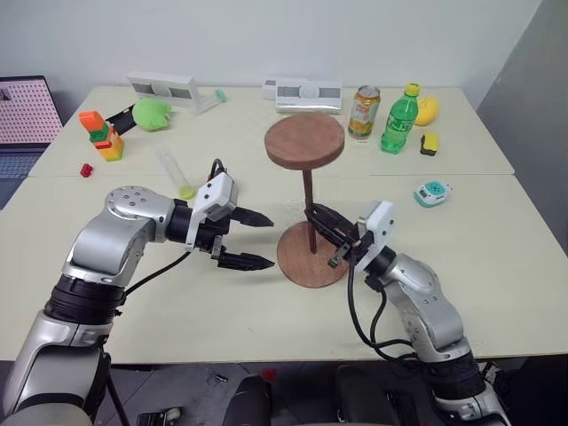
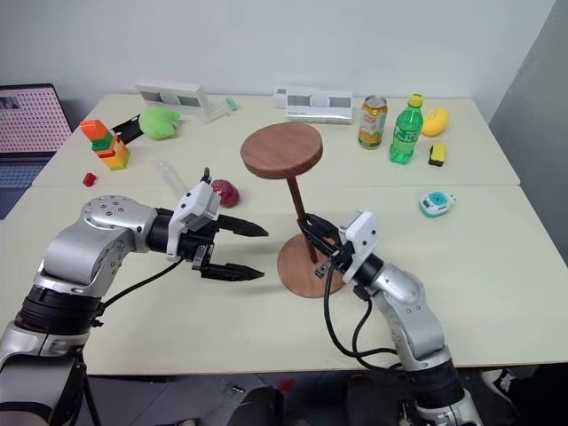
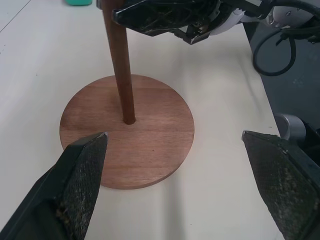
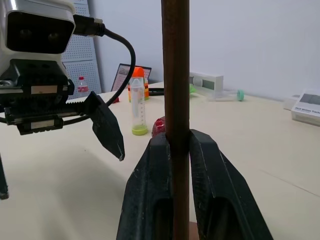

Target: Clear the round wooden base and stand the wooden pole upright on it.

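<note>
The round wooden base [image 1: 312, 257] lies flat on the table with nothing else on it. The wooden pole [image 1: 308, 197] leans with its foot at the base's middle, its fixed disc [image 1: 304, 140] on top. My right gripper [image 1: 319, 222] is shut on the pole about midway up, the black fingers [image 4: 210, 185] pinching it from both sides. My left gripper [image 1: 257, 240] hangs open just left of the base, both fingers just short of the base's left rim.
A clear tube with a green end [image 1: 176, 173] and a small red object [image 2: 224, 192] lie behind my left gripper. A can [image 1: 363, 112], a green bottle [image 1: 398, 119], a yellow object [image 1: 427, 110], white boxes [image 1: 306, 92] and a small teal device [image 1: 433, 193] sit further back.
</note>
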Robot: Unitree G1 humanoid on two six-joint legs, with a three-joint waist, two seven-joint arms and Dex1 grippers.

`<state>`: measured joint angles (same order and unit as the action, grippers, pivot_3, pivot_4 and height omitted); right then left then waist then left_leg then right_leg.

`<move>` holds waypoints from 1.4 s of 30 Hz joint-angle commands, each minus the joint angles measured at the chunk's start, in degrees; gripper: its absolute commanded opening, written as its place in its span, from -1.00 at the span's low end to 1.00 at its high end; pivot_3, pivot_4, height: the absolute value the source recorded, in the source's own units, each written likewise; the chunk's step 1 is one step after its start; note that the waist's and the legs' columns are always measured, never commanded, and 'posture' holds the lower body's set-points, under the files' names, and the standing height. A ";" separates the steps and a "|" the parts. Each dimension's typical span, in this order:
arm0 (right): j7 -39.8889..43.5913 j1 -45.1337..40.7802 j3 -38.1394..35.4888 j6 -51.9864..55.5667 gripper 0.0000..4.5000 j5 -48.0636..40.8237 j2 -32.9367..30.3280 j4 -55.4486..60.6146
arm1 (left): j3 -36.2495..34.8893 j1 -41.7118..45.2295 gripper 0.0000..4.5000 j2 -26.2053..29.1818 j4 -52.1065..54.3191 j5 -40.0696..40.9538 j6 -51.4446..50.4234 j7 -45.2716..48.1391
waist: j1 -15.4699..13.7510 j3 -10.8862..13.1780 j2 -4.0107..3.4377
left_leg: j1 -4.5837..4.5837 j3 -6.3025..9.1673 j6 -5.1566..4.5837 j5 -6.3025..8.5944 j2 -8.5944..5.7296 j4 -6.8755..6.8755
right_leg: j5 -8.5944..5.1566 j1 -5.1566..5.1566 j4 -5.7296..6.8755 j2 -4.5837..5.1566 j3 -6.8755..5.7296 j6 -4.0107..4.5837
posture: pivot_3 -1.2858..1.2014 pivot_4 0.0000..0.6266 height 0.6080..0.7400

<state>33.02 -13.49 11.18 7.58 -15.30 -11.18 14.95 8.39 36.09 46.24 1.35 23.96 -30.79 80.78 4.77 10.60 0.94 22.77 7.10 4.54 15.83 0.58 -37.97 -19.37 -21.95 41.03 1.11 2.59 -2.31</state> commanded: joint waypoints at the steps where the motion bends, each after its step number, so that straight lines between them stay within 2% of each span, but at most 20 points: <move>1: 1.58 2.20 0.82 1.67 -0.92 0.31 -1.95 -0.52 | -0.29 1.91 1.00 0.07 -0.21 -0.17 0.85 0.53 | -0.01 0.00 0.00 | -0.01 0.01 -0.01 0.01 0.00 0.00 | 0.00 0.02 0.00 0.00 -0.01 0.00 | 0.03 -0.52 1.00; 23: 1.37 2.46 1.83 3.56 -0.92 1.20 -3.36 -1.22 | -0.23 1.97 1.00 -0.26 -0.24 -0.25 0.92 0.29 | -0.05 -0.01 0.00 | -0.48 0.04 -0.20 0.11 0.01 0.04 | -0.01 0.53 -0.10 -0.02 -0.03 0.00 | 0.03 -0.52 1.00; 24: 1.28 2.22 1.45 4.01 -0.62 0.74 -3.37 -0.80 | -0.21 1.91 1.00 -0.31 -0.23 -0.24 0.96 0.30 | -0.05 -0.01 0.00 | -0.49 0.04 -0.19 0.11 0.01 0.04 | -0.01 0.52 -0.10 -0.02 -0.03 0.00 | 0.03 -0.52 1.00; 25: 1.14 1.94 1.06 4.36 -0.61 0.40 -3.37 -0.43 | -0.20 1.88 1.00 -0.36 -0.25 -0.25 1.00 0.28 | -0.06 -0.01 0.01 | -0.49 0.04 -0.19 0.11 0.01 0.04 | -0.01 0.53 -0.10 -0.02 -0.03 0.00 | 0.03 -0.52 1.00; 28: 1.12 1.55 0.48 5.11 -0.22 -0.22 -3.58 0.32 | -0.22 1.81 1.00 -0.44 -0.35 -0.25 1.09 0.31 | -0.05 0.01 -0.01 | -0.40 0.05 -0.19 0.11 0.00 0.04 | -0.01 0.44 -0.10 -0.02 -0.03 0.00 | 0.03 -0.52 1.00; 29: 1.03 1.52 0.21 5.30 -0.19 -0.37 -3.58 0.50 | -0.22 1.77 1.00 -0.45 -0.40 -0.27 1.13 0.31 | -0.06 0.01 -0.01 | -0.37 0.03 -0.19 0.11 0.00 0.03 | -0.01 0.41 -0.10 -0.02 -0.02 0.00 | 0.03 -0.52 1.00; 36: 1.30 1.74 -1.67 6.94 0.53 -2.01 -4.55 2.84 | -0.25 1.60 1.00 -0.44 -0.54 -0.26 1.29 0.38 | -0.06 0.01 -0.01 | -0.37 0.05 -0.19 0.11 0.01 0.04 | -0.01 0.42 -0.11 -0.03 -0.03 0.00 | 0.03 -0.52 1.00; 39: 2.26 2.49 -3.09 9.15 0.78 -3.66 -6.61 5.37 | -0.38 1.52 1.00 -0.36 -0.55 -0.19 1.33 0.43 | -0.10 0.01 -0.01 | -0.36 0.06 -0.19 0.11 0.01 0.04 | -0.01 0.42 -0.11 -0.02 -0.04 0.00 | 0.03 -0.52 1.00; 40: 3.18 3.04 -3.98 10.36 0.94 -4.60 -8.37 6.82 | -0.48 1.46 1.00 -0.22 -0.65 -0.16 1.33 0.52 | -0.12 0.01 -0.01 | -0.36 0.06 -0.19 0.11 0.01 0.04 | -0.01 0.42 -0.12 -0.02 -0.04 0.00 | 0.03 -0.52 1.00; 42: 7.02 4.26 -8.09 16.35 0.98 -9.55 -15.00 11.31 | -0.82 1.34 1.00 0.27 -0.79 0.37 -0.02 0.61 | -0.19 0.02 -0.03 | -0.35 0.07 -0.20 0.11 0.00 0.04 | -0.01 0.43 -0.14 -0.01 -0.05 0.00 | 0.03 -0.52 1.00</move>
<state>37.09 -9.77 7.61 20.11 -20.52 -22.72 21.23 8.64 36.85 45.78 0.14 23.73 -30.56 80.88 4.59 10.63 0.91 22.44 7.17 4.35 15.94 0.56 -37.93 -19.38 -21.52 40.86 1.12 2.55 -2.31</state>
